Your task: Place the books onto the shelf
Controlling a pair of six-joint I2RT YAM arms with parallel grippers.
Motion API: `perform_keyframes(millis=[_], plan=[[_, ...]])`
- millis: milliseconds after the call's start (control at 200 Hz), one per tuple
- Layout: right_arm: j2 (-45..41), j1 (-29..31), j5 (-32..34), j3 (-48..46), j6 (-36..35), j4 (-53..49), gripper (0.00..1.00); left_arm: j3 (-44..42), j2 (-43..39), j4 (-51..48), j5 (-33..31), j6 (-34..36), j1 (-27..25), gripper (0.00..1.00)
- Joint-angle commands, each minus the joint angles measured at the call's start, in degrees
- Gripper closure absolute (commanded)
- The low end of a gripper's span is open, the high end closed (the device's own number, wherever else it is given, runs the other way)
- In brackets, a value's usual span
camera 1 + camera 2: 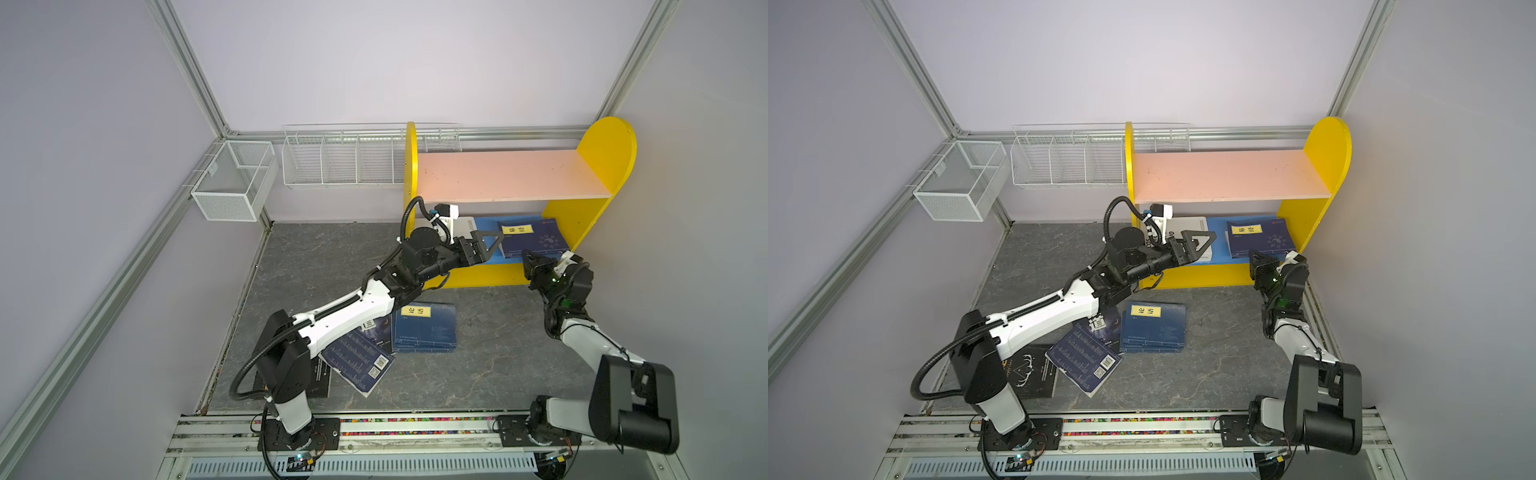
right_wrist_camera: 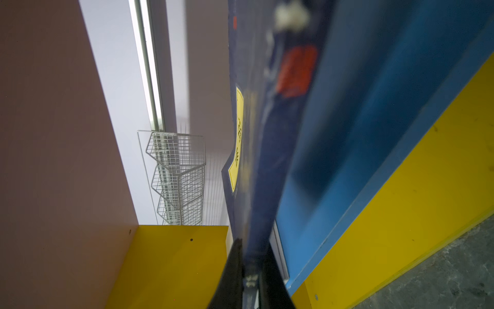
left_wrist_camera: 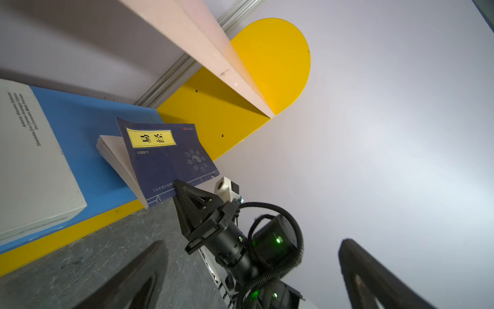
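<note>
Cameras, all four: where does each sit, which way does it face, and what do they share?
Both top views: high over the arms' base side, looking down on the table, the shelf, the left arm and the right arm.
Left wrist: behind the open left tool, facing the shelf's blue board; its own fingers and the right tool show.
Right wrist: behind the right tool, looking along the navy book it pinches; its own fingertips show.
Shared: every view shows that navy book on the blue board.
</note>
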Motion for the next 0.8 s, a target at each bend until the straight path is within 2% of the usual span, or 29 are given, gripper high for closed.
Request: perform_keyframes(millis=[0,170,465,730,795], plan=[[3.3,-1.3,-1.4,1.8,4.7,10.3,0.93,-7.1,-4.2,-3.6,1.1,7.5,-0.1,0.00],[5.9,-2.9,-0.6,2.8,3.4,8.5,0.93,-19.0,-15.1,-5.8,-3.8,10.3,-0.1,0.00],[4.8,-3.3,0.5,7.9,-6.1,-11.1,0.91,-32.3,-33.1,-12.2,-17.5,12.6,1.0,0.00],[5.9,-3.8,2.9,8.0,-7.2,-15.3,0.90,-36.6,-38.7,-12.2,-18.8,12.3,4.0,0.00],[6.3,-3.9,3.3,8.3,-6.9,-15.5,0.86,-37.1,-39.0,-12.3,-18.9,12.4,4.1,0.00]])
